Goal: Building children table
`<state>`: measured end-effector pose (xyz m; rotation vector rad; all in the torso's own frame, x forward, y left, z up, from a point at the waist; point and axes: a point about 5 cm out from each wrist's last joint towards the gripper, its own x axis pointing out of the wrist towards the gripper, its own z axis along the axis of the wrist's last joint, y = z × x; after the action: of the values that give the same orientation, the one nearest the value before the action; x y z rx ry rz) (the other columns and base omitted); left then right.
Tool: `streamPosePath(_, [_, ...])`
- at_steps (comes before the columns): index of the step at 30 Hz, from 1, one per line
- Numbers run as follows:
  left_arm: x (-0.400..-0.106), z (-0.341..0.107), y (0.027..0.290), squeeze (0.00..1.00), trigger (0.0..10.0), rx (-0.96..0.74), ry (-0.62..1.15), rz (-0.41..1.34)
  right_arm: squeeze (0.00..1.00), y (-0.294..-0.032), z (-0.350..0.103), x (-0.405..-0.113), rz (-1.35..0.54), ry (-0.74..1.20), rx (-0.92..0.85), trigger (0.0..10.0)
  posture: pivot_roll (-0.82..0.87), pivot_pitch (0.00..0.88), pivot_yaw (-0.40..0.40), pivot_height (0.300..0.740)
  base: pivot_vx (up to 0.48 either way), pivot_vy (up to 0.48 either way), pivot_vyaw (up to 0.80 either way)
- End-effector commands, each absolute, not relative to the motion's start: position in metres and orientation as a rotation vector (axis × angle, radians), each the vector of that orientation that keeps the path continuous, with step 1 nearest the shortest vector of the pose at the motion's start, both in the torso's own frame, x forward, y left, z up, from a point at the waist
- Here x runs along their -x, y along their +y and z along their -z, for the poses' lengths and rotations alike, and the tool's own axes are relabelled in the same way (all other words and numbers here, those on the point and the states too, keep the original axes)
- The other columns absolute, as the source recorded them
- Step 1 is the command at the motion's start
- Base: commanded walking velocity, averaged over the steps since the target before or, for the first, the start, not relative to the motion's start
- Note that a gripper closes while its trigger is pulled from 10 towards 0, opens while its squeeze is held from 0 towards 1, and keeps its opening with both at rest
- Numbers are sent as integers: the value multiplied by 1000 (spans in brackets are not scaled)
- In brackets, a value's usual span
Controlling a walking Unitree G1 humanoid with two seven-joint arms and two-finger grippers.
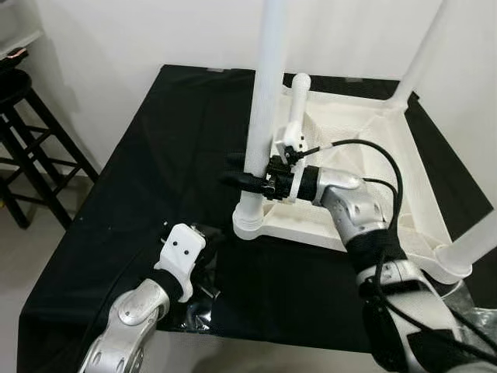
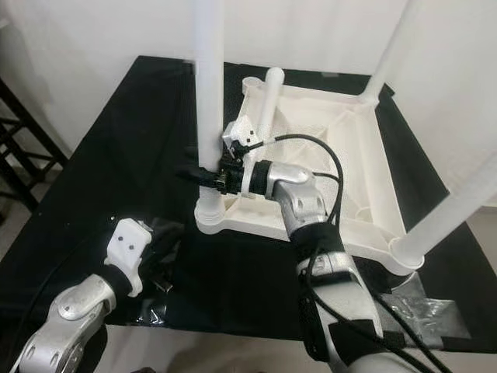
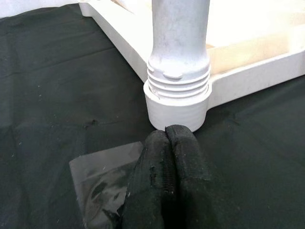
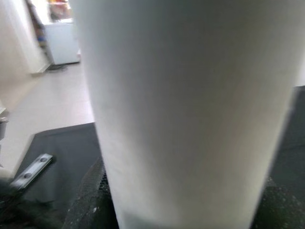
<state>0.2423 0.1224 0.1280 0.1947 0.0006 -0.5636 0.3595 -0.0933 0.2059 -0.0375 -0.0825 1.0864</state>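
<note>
While the white plastic children's table [image 1: 365,155] lies upside down on a bench draped in black cloth [image 1: 171,155], the left eye view shows its legs pointing up, and the right gripper [image 1: 237,180] reaches across the underside with its jaws grasping the near-left leg [image 1: 265,109] just above its socket. A loose fourth leg [image 1: 295,109] lies across the tabletop's underside just behind that gripper. The left gripper [image 1: 203,247] hovers low over the cloth, near the same corner, beside a piece of clear plastic wrap [image 1: 194,311]. A dark wooden stool [image 1: 31,148] stands on the floor to the left of the bench. From the right eye view, two more upright legs rise at the far-right [image 2: 392,54] and near-right [image 2: 458,206] corners. Looking along the left wrist, the two black fingers [image 3: 169,186] are clenched together, empty, their tips just in front of the threaded socket [image 3: 177,102] where the leg meets the corner. Looking along the right wrist, the white leg [image 4: 186,109] stands very close, with black finger pads [image 4: 90,191] on either side of it.
</note>
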Motion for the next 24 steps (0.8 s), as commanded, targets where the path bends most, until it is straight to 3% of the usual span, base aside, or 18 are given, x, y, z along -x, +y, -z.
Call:
streamPosePath(1, [-240,-124,123,0,10000,-200,18,571,0,-107,-192,-362,-896,-24,11,0,61,96,-49,740,0,0,0])
streamPosePath(3, [-241,-124,124,0,10000,-201,17,570,0,-102,-168,-344,-536,35,-24,0,60,103,-45,740,0,0,0])
streamPosePath(5, [-241,-125,124,0,10000,-201,16,570,0,-99,-159,-331,-428,59,-22,0,60,103,-45,740,0,0,0])
streamPosePath(6, [-242,-124,125,0,10000,-206,17,571,0,-87,-150,-322,-434,84,-22,0,47,90,-25,740,0,0,0])
streamPosePath(15, [-244,-124,126,0,10000,-211,17,554,0,-60,-159,-324,-503,28,-5,0,61,86,-33,740,0,0,0])
streamPosePath(16, [-244,-124,127,0,10000,-211,16,552,0,-60,-160,-324,-507,30,3,3725,59,86,-30,740,0,0,0])
streamPosePath(19, [-245,-124,127,0,10000,-212,16,552,0,-58,-162,-320,-484,41,16,3725,59,86,-30,740,0,0,0])
streamPosePath(20, [-245,-124,127,0,10000,-211,18,558,0,-56,-164,-320,-520,36,1,10000,59,86,-30,740,0,0,0])
streamPosePath(21, [-245,-124,126,0,10000,-211,19,565,1000,-53,-172,-321,-618,21,-33,10000,60,87,-25,740,0,0,0])
streamPosePath(24, [-245,-124,125,0,10000,-210,20,572,1000,-50,-185,-324,-770,-16,-66,10000,59,87,-26,740,0,0,0])
